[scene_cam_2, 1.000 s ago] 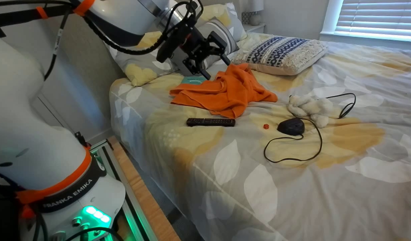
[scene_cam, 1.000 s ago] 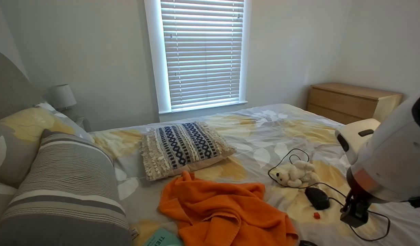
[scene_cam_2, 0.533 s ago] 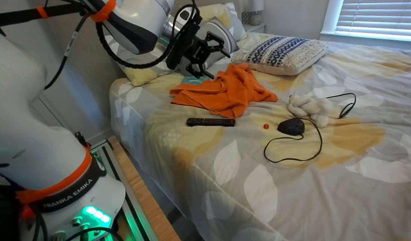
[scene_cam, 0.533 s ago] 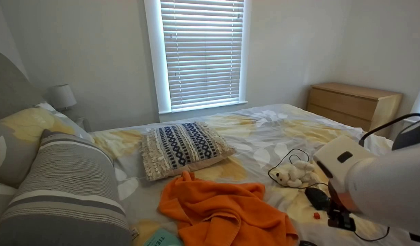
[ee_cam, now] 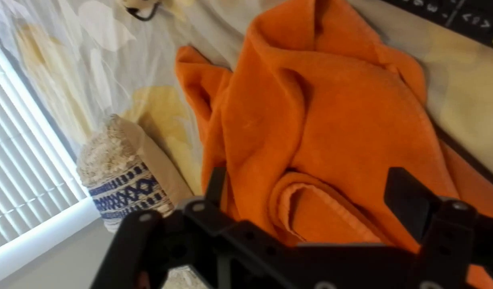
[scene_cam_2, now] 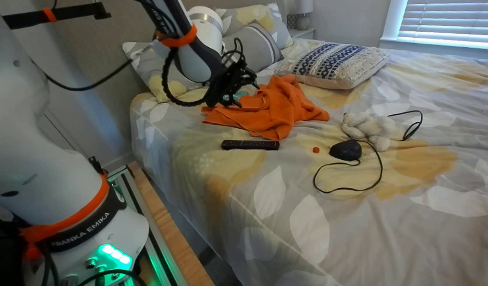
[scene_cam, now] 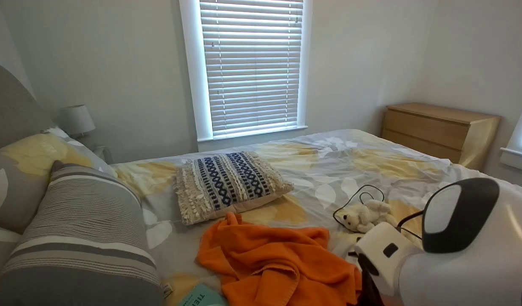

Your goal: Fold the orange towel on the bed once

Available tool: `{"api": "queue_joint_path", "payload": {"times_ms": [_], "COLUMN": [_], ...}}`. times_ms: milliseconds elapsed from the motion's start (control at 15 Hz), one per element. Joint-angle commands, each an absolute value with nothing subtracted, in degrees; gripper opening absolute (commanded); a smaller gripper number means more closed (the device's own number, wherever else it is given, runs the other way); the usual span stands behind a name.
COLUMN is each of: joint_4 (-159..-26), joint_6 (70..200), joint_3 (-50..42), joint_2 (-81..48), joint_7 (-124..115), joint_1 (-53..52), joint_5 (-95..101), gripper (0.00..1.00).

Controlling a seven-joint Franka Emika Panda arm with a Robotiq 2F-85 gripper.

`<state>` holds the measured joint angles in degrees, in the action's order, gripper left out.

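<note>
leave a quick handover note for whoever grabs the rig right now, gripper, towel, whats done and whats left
Gripper: open, jaws wide apart, nothing held, at the towel. Cannot tell whether it touches the cloth.
Orange towel: on the bed, bunched and creased, one edge curled up between the jaws in the wrist view. The remote lies close by; the patterned pillow is on the towel's opposite side.
Done: no neat fold shows.
Left: the single fold. Probably grip an edge, carry it across, let go, keeping off the remote.
</note>
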<state>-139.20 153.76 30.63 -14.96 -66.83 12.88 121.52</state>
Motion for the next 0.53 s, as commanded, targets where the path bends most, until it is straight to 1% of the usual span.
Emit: {"api": "queue_joint_path", "payload": {"times_ms": [0,133,467], "joint_4": [-137.54,-136.18,-136.26], "joint_6": [155.71,155.69,155.58], "joint_3": [24.79,23.05,22.46], "joint_2": [-17.21,-20.12,-17.94], "joint_7": [-70.58,-71.29,-71.14], "joint_1": [7.21,6.02,4.63], "joint_5": [124.67,125.51,125.3], "gripper": [1.0,1.0,1.0]}}
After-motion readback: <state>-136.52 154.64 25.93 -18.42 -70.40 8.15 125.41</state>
